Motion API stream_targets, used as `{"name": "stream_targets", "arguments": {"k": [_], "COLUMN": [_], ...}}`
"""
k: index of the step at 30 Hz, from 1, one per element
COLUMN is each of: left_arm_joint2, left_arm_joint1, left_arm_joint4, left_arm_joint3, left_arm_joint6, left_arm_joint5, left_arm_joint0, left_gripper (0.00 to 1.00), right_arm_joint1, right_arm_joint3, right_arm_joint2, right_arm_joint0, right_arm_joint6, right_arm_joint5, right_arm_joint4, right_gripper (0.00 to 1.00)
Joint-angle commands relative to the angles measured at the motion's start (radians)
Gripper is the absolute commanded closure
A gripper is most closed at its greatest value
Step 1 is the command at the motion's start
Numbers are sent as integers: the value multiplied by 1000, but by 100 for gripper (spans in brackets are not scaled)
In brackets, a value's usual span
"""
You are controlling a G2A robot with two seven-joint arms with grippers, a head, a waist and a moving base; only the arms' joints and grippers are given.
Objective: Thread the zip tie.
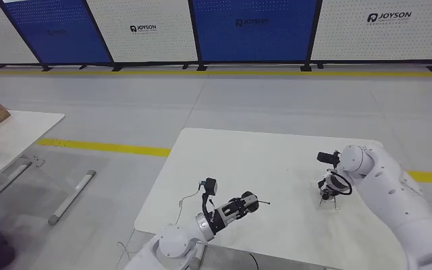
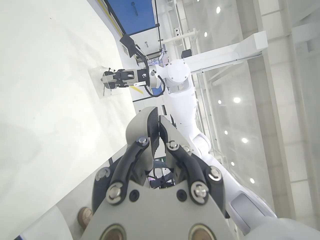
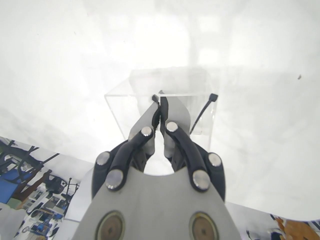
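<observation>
Requesting status (Inspector): how does the right gripper (image 3: 160, 99) stand, and where is the zip tie (image 3: 201, 114)?

Technician: The right gripper hangs directly above the clear box (image 3: 117, 116), tips pointing down at its upper edge. The two fingers (image 3: 177, 111) lie together, with only a thin slit between the black pads. A small black piece (image 3: 155, 98) shows at the fingertips; whether it is pinched there cannot be told. The zip tie leans at the clear box, its square head at one upper corner and its strap slanting down along the clear wall. It is just beside the fingertips, apart from them.

Inspector: And the left gripper (image 2: 158, 116)?

Technician: The left gripper is well apart from the clear box, above the table (image 1: 270, 155), turned so that its tips face toward the box. Its fingers are pressed nearly together. From above, a thin dark line (image 1: 263, 202) projects past the tips toward the box; whether that is a second tie in its grip cannot be told.

Inspector: Position of the clear box?

Technician: The clear box sits on the table beneath the right gripper. Seen from the left wrist, thin dark strips (image 2: 103, 89) stand against the box, close to the right gripper's tips.
</observation>
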Motion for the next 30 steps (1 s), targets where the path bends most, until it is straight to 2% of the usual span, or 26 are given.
{"name": "stream_targets", "arguments": {"k": [1, 6, 9, 13, 16, 20, 21, 24, 27, 30], "left_arm_joint2": [0, 0, 0, 0, 0, 0, 0, 0, 0, 0], "left_arm_joint1": [0, 0, 0, 0, 0, 0, 0, 0, 0, 0], "left_arm_joint4": [0, 0, 0, 0, 0, 0, 0, 0, 0, 0], "left_arm_joint3": [0, 0, 0, 0, 0, 0, 0, 0, 0, 0], "left_arm_joint6": [0, 0, 0, 0, 0, 0, 0, 0, 0, 0], "left_arm_joint5": [0, 0, 0, 0, 0, 0, 0, 0, 0, 0], "left_arm_joint0": [0, 0, 0, 0, 0, 0, 0, 0, 0, 0], "left_gripper": [100, 100, 100, 100, 100, 100, 100, 100, 100, 100], "right_arm_joint1": [-3, 4, 23, 65, 110, 173, 190, 221, 235, 235], "right_arm_joint3": [-1, -28, -72, -186, -319, -552, -629, -794, -871, -871], "right_arm_joint2": [-3, 13, 45, 110, 188, 332, 381, 495, 563, 563], "right_arm_joint0": [-1, -15, -38, -99, -178, -334, -391, -534, -625, -625], "right_arm_joint6": [-7, -24, -39, -58, -68, -95, -117, -217, -278, -278], "right_arm_joint5": [4, -12, -27, -20, 12, 54, 63, 80, 59, 59], "right_arm_joint4": [-6, -12, -14, -37, -65, -95, -98, -107, -95, -95], "right_gripper": [100, 100, 100, 100, 100, 100, 100, 100, 100, 100]}}
